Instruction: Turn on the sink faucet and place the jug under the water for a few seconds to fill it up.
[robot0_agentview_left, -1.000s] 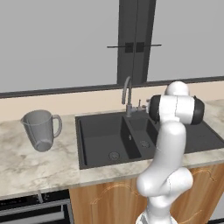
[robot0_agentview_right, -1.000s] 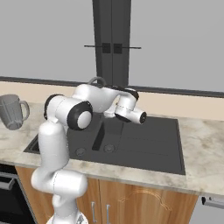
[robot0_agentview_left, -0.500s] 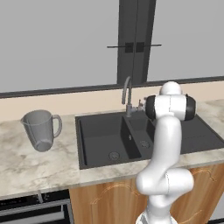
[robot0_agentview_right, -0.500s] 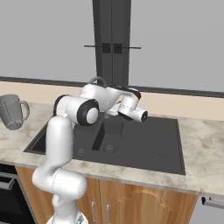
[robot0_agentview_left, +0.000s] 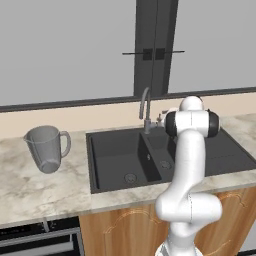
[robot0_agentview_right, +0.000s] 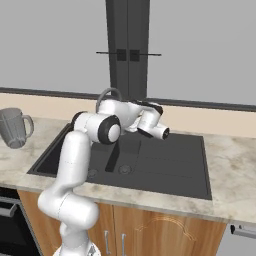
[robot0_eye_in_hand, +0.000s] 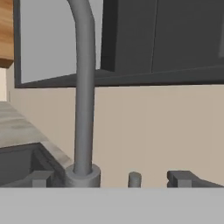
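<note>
The sink faucet (robot0_eye_in_hand: 83, 92) rises as a thin grey gooseneck right in front of my hand, its base on the sink's back rim. A small lever (robot0_eye_in_hand: 134, 178) stands just right of that base. My gripper (robot0_eye_in_hand: 111, 179) is open and holds nothing, level with the faucet base, one fingertip on each side. From the right base view the gripper (robot0_agentview_right: 150, 107) points at the back wall beside the faucet (robot0_agentview_right: 107, 94). The translucent grey jug (robot0_agentview_left: 46, 148) stands upright on the counter left of the black sink (robot0_agentview_left: 115, 155), far from the gripper. No water is in view.
A marble counter (robot0_agentview_left: 40, 185) runs around the double-basin sink (robot0_agentview_right: 170, 165). A beige backsplash and a dark window frame (robot0_agentview_left: 152, 50) rise behind the faucet. My own arm (robot0_agentview_left: 187, 165) stands over the right basin. Wooden cabinet fronts sit below the counter.
The arm has reached a little further toward the faucet, its elbow shifting that way. The gripper stayed open. The jug has not moved.
</note>
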